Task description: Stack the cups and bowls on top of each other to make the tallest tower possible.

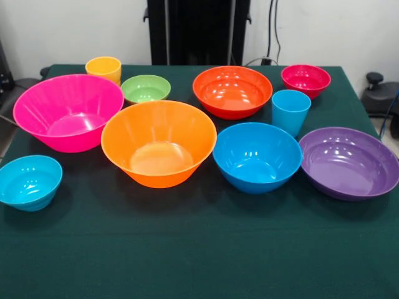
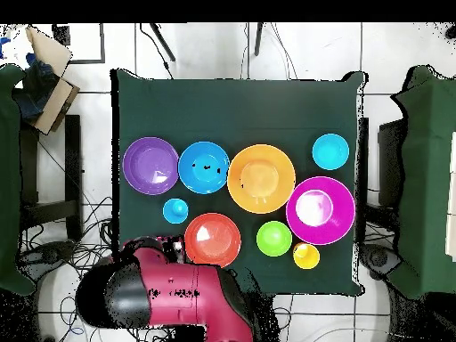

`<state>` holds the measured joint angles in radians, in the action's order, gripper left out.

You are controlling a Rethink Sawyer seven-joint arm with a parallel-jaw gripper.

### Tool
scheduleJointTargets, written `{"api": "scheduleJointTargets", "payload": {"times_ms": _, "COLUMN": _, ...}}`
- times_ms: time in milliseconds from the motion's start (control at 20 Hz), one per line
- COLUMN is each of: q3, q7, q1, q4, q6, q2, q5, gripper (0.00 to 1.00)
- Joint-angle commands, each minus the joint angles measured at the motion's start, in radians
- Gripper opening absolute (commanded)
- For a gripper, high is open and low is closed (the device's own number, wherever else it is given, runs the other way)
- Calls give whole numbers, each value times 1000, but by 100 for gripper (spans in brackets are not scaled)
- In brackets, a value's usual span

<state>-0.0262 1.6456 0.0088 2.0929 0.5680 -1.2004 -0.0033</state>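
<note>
Front view: bowls (image 1: 159, 144) and cups (image 1: 290, 111) sit empty, unstacked; hand unseen.

eight bowls (image 1: 159, 143), two cups (image 1: 290, 111), one table (image 1: 199, 249)

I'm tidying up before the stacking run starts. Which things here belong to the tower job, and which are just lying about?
For the job: pink bowl, orange bowl, red-orange bowl, blue bowl, purple bowl, teal bowl, green bowl, magenta bowl, yellow cup, blue cup.

Lying about: cardboard box, wall cable.
</note>
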Motion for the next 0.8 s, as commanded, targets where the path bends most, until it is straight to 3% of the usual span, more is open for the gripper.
{"api": "scheduleJointTargets", "payload": {"times_ms": 50, "q3": 79, "q7": 72, "q1": -29, "q4": -195, "q6": 83, "q2": 138, "q5": -34, "gripper": 100}}
{"api": "scheduleJointTargets", "payload": {"times_ms": 550, "q3": 89, "q7": 69, "q1": -38, "q4": -355, "q6": 42, "q2": 296, "q5": -38, "gripper": 100}}
{"api": "scheduleJointTargets", "payload": {"times_ms": 800, "q3": 83, "q7": 84, "q1": -28, "q4": -381, "q6": -15, "q2": 361, "q5": -40, "gripper": 100}}
